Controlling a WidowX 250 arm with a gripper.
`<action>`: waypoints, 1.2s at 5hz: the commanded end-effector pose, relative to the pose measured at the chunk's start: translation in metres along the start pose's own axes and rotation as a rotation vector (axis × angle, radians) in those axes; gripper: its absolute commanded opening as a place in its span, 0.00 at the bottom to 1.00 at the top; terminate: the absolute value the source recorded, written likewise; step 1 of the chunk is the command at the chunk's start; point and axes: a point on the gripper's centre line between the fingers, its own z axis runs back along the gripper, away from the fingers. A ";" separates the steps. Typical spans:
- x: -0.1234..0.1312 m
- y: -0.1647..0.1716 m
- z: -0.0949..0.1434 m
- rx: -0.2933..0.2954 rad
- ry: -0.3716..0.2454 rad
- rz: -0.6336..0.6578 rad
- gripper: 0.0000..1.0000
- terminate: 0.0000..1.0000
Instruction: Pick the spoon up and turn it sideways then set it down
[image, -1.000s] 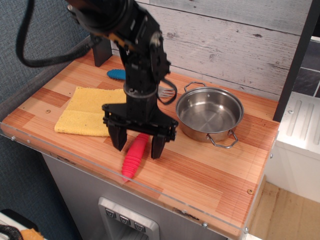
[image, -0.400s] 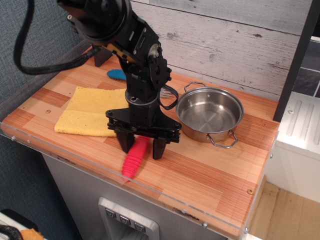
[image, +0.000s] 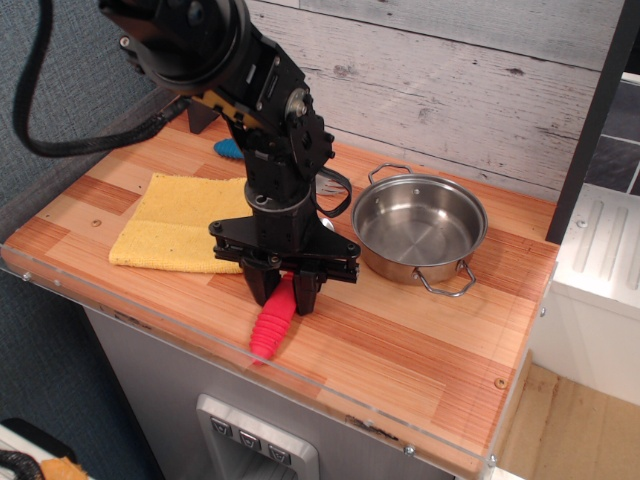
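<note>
The spoon's ribbed red-pink handle lies on the wooden counter, pointing toward the front edge. Its silver bowl is hidden behind my gripper. My gripper stands upright over the handle's upper end, its two black fingers closed in against the handle on both sides. The handle still rests on the counter.
A steel pot with two wire handles stands just right of the gripper. A yellow cloth lies to the left. A blue-handled utensil lies behind my arm. A clear plastic lip runs along the counter's front edge.
My fingers have closed from wide apart onto the spoon's handle. The gripper has shifted slightly. The spoon has shifted slightly to the right.
</note>
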 end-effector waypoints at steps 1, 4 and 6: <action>0.010 0.006 0.037 -0.002 -0.087 0.050 0.00 0.00; -0.007 -0.006 0.061 0.015 -0.098 0.621 0.00 0.00; -0.022 -0.032 0.055 -0.061 -0.072 1.093 0.00 0.00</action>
